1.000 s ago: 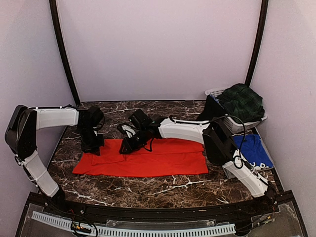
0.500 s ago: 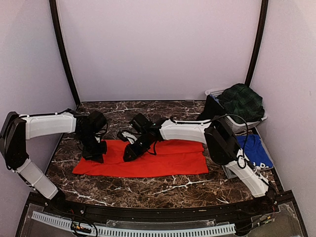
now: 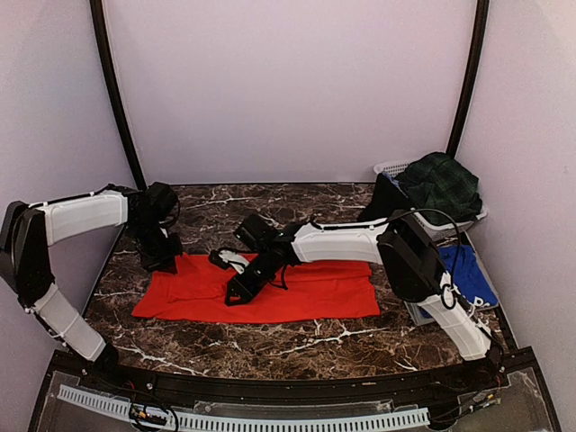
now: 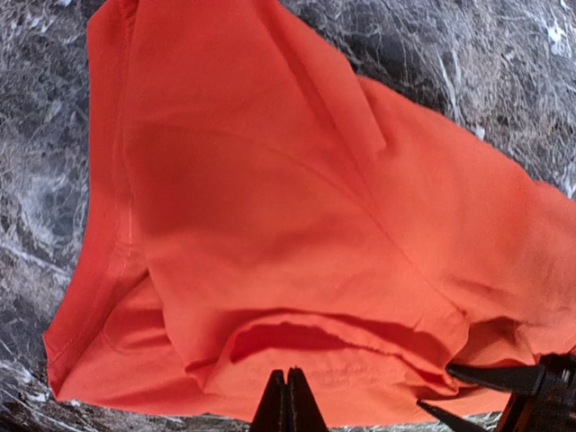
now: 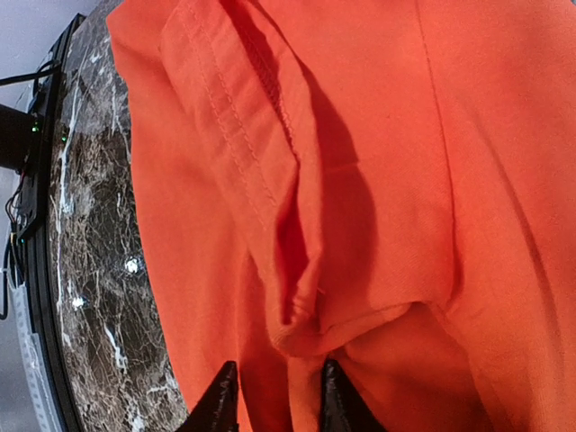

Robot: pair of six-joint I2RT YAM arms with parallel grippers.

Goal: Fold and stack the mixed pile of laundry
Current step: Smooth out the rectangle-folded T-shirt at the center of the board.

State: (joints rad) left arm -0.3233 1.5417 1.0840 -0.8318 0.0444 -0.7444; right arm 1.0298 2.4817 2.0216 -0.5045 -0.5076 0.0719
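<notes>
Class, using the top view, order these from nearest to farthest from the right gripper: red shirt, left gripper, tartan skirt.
1. Red shirt, mid-table, right under the right gripper.
2. Left gripper, at the shirt's far left corner.
3. Tartan skirt, on the basket in the far right corner.

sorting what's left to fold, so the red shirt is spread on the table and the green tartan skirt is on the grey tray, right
No: the green tartan skirt lies on the white basket, per the top external view.
</notes>
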